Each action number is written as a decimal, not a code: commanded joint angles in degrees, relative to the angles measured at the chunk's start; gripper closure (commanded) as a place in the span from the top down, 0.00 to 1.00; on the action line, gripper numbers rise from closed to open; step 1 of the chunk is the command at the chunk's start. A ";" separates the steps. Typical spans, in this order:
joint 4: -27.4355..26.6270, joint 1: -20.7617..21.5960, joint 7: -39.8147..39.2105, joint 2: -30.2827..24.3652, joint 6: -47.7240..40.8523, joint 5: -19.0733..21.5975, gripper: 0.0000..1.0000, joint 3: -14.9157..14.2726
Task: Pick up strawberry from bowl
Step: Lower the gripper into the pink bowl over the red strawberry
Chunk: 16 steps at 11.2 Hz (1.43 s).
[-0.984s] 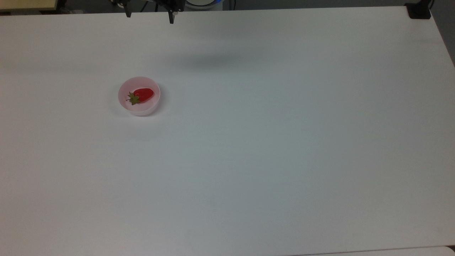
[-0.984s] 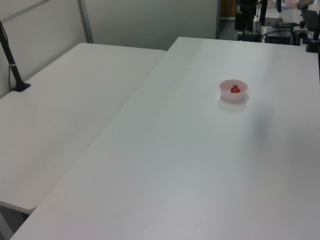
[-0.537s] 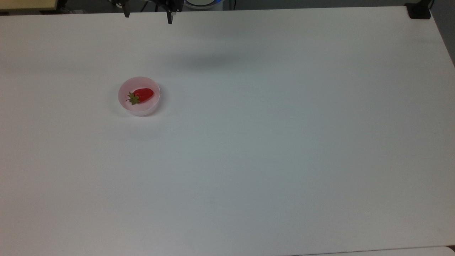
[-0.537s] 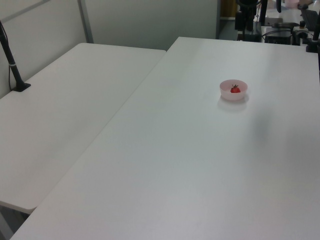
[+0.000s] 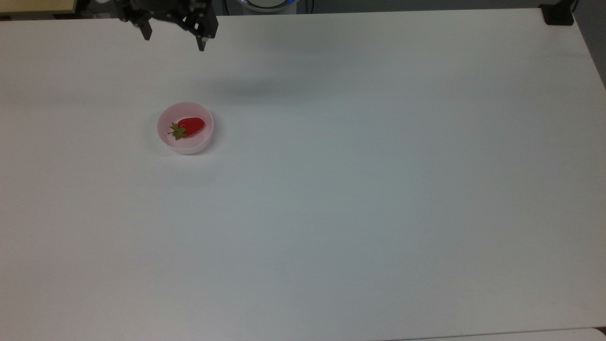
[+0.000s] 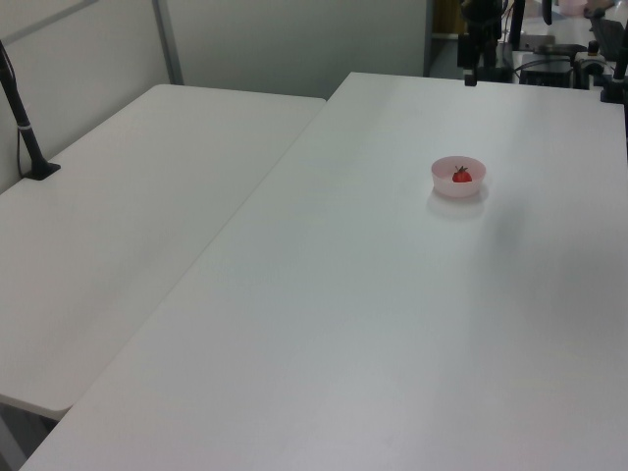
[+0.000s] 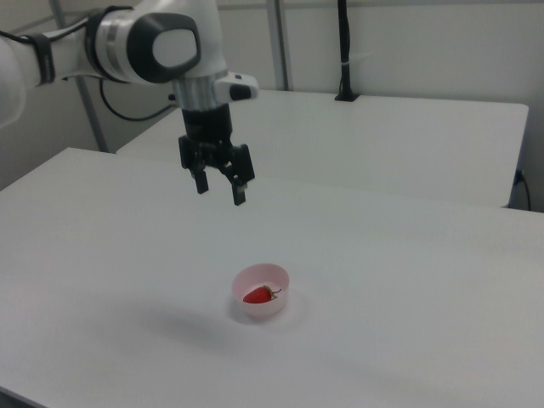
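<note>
Right, at that moment I had the black two-finger gripper [image 7: 221, 187] hanging in the air with its fingers spread apart and nothing between them. In the right view it sat above and to the right view's left of the small round pale pink plastic bowl [image 7: 274, 308], well clear of it. In the top view the gripper [image 5: 175, 42] was near the top edge of the wide white table [image 5: 360, 189], with the bowl [image 5: 185, 145] further down the frame and slightly to the top view's right of it. The small glossy red strawberry with a green leafy cap [image 5: 190, 126] lay on its side inside the bowl, cap pointing to the top view's left, red tip to the top view's right. In the left view I saw the bowl [image 6: 458, 188] with the strawberry [image 6: 461, 177] in it on the far right part of the table, and the gripper [image 6: 470, 78] at the far end. The white arm with black joints [image 7: 144, 47] reached in from the right view's upper left. A second white table [image 7: 408, 136] stood behind, with a black post [image 7: 344, 51] on it.
</note>
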 commanded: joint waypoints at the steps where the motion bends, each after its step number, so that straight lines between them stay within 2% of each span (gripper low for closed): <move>1: -0.88 -1.92 -1.76 3.96 3.45 -0.79 0.96 -0.02; 3: -1.85 -2.89 -0.62 6.95 6.09 -0.52 0.95 -0.02; 8: -9.14 -4.82 6.14 11.08 16.29 -0.26 0.79 0.06; 12: -9.50 -4.56 9.14 14.60 19.81 -0.26 0.64 0.24; 16: -9.32 -4.39 9.58 15.40 19.73 -0.26 0.63 0.59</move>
